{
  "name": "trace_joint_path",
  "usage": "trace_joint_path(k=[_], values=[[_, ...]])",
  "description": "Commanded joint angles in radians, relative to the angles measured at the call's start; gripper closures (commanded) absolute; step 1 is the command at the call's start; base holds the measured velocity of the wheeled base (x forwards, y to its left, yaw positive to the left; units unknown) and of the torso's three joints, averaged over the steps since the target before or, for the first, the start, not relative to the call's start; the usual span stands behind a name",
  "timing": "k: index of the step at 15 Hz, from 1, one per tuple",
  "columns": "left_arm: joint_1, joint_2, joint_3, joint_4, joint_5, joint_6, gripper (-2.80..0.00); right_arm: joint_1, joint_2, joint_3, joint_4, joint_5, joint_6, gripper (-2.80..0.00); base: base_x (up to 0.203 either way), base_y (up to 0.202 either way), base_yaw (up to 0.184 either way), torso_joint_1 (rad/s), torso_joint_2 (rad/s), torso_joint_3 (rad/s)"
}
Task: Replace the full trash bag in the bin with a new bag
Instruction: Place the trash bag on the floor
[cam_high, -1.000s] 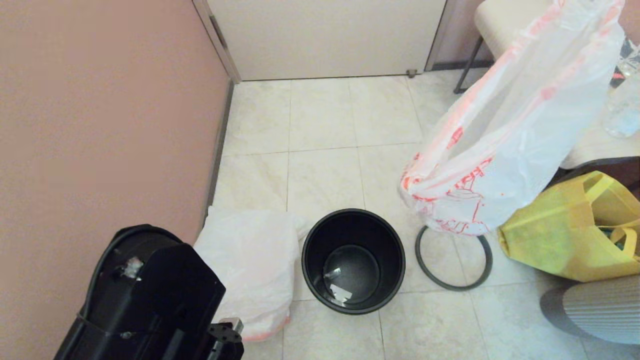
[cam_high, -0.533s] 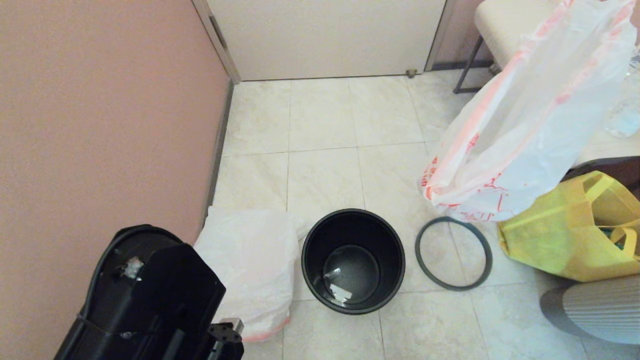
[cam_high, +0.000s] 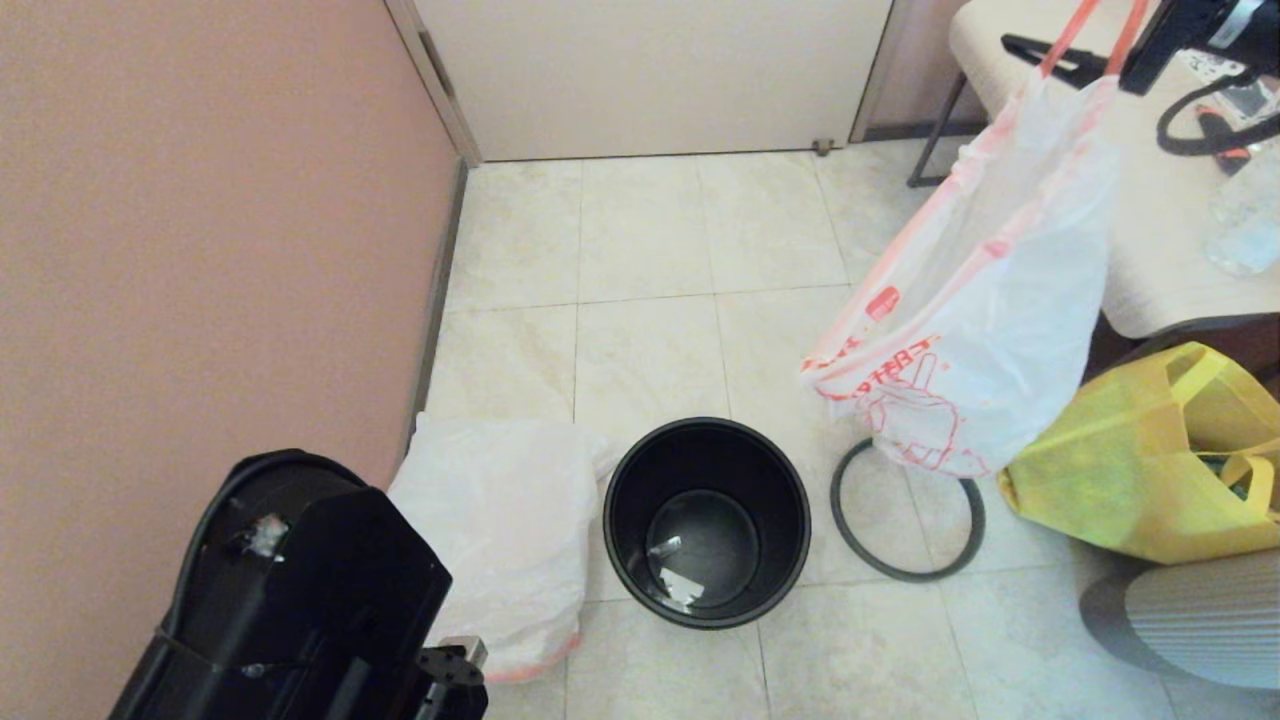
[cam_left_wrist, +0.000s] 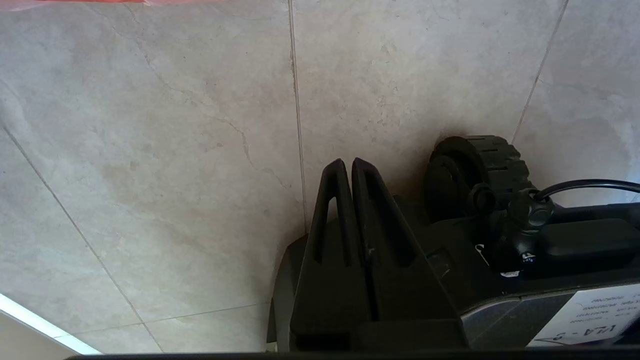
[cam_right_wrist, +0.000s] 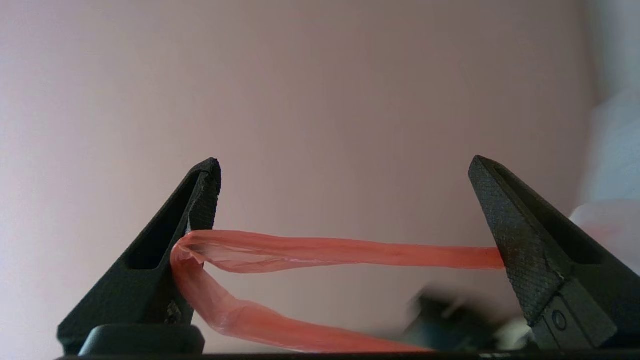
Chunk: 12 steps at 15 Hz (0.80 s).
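The black bin (cam_high: 706, 520) stands empty on the tiles, with its grey ring (cam_high: 905, 568) lying on the floor to its right. The full trash bag (cam_high: 985, 310), white with red print, hangs in the air above the ring. Its orange-red drawstring (cam_high: 1070, 30) (cam_right_wrist: 325, 252) is looped over the spread fingers of my open right gripper (cam_high: 1100, 55) (cam_right_wrist: 345, 165). I cannot make out its contents. The new bag (cam_high: 500, 530), smooth and white with a pale orange hem, lies left of the bin against the wall. My left arm (cam_high: 300, 590) is parked at the lower left, its gripper (cam_left_wrist: 346, 165) shut over bare tiles.
A yellow tote (cam_high: 1130, 470) sits on the floor right of the ring. Behind it is a cream chair seat (cam_high: 1160, 250) carrying clear bottles (cam_high: 1240, 220). A pink wall (cam_high: 200, 250) closes the left side, and a pale door (cam_high: 650, 70) stands at the back. A caster wheel (cam_left_wrist: 475, 170) shows beside the left gripper.
The hanging bag swung right, then back left, and now hangs lower over the ring. The right gripper has come into view at the top right. Bin, ring and floor bag are unmoved.
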Motion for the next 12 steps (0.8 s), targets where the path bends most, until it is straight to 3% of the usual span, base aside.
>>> trace_joint_path(k=[1, 3, 5, 8, 9, 12], values=[[0.0, 0.001, 0.037, -0.008, 0.001, -0.003, 0.0, 0.004, 0.091, 0.0, 0.105, -0.067, -0.178, -2.8, 0.0, 0.0, 0.0, 0.0, 0.0, 0.0], [0.0, 0.001, 0.037, -0.008, 0.001, -0.003, 0.0, 0.037, 0.137, 0.0, 0.326, -0.208, -0.537, -2.8, 0.0, 0.0, 0.0, 0.0, 0.0, 0.0], [-0.006, 0.009, 0.037, -0.008, 0.001, -0.002, 0.0, 0.096, 0.196, -0.007, 0.49, -0.544, -0.872, -2.8, 0.0, 0.0, 0.0, 0.0, 0.0, 0.0], [-0.012, 0.013, 0.037, -0.008, 0.007, -0.001, 0.0, 0.155, 0.316, -0.017, 0.576, -1.112, -1.364, -2.8, 0.0, 0.0, 0.0, 0.0, 0.0, 0.0], [-0.012, 0.013, 0.037, -0.008, 0.007, -0.001, 0.0, 0.17, 0.35, -0.017, 0.598, -1.226, -1.484, -2.8, 0.0, 0.0, 0.0, 0.0, 0.0, 0.0], [-0.012, 0.018, 0.037, -0.008, 0.012, 0.008, 0.0, 0.197, 0.279, -0.023, 0.736, -1.28, -1.572, -2.8, 0.0, 0.0, 0.0, 0.0, 0.0, 0.0]])
